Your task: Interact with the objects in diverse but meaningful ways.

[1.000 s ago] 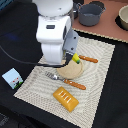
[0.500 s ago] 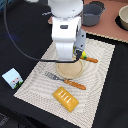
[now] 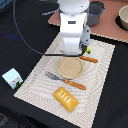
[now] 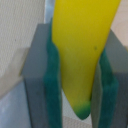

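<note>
I read no brand, label or writing on anything; the frames were too soft for that. In the wrist view my gripper [image 4: 76, 80] was clamped on the yellow banana [image 4: 85, 50], with a green pad [image 4: 54, 85] pressed against each flank of the fruit. The banana's long axis ran in line with the fingers, and its narrow, green-tinged tip stopped just short of the pad ends.

In the exterior view the white arm [image 3: 74, 25] stood over the far part of the woven placemat [image 3: 35, 80], and only a small yellow-green bit of the banana [image 3: 87, 50] showed under the wrist, just beside the orange-handled knife [image 3: 89, 59]. I could not tell from there whether the tip touched the mat. A round tan plate [image 3: 70, 67] lay near the middle of the mat, with the orange-handled fork [image 3: 65, 80] next to it and the yellow-orange rectangular slab [image 3: 66, 98] near the mat's closer edge. The pale blue carton [image 3: 12, 78] sat off the mat at the exterior view's left, on the dark table. A grey saucepan [image 3: 95, 12] rested beyond the arm on a pinkish board [image 3: 107, 31].
</note>
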Motion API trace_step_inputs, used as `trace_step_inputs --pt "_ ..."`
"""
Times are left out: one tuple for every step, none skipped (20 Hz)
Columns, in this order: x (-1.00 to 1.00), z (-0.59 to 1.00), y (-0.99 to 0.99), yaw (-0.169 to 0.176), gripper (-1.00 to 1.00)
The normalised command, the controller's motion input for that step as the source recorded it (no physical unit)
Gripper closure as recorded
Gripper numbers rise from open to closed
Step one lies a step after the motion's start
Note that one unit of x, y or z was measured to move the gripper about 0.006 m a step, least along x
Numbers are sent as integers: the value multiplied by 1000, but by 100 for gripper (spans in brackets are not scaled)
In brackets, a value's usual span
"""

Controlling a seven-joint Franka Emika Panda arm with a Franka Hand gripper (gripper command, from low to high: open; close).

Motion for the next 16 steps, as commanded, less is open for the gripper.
trace_step_inputs --pt "326 0 671 0 100" --pt "320 0 686 0 100" --pt "309 0 697 0 100" --pt "286 0 723 0 100" --pt "269 0 740 0 100" --pt "260 0 749 0 100" --pt "246 -9 760 0 100" --pt "197 -80 789 0 100" --pt "11 -177 843 0 100" --pt "-51 -246 671 -1 100" --pt "-254 -283 403 -16 100" --pt "-394 -289 320 -30 100" --pt "-446 -297 360 -31 100" --pt "-409 -317 440 -17 100" --pt "-331 -320 474 -2 100" --pt "-383 -329 406 -5 100"
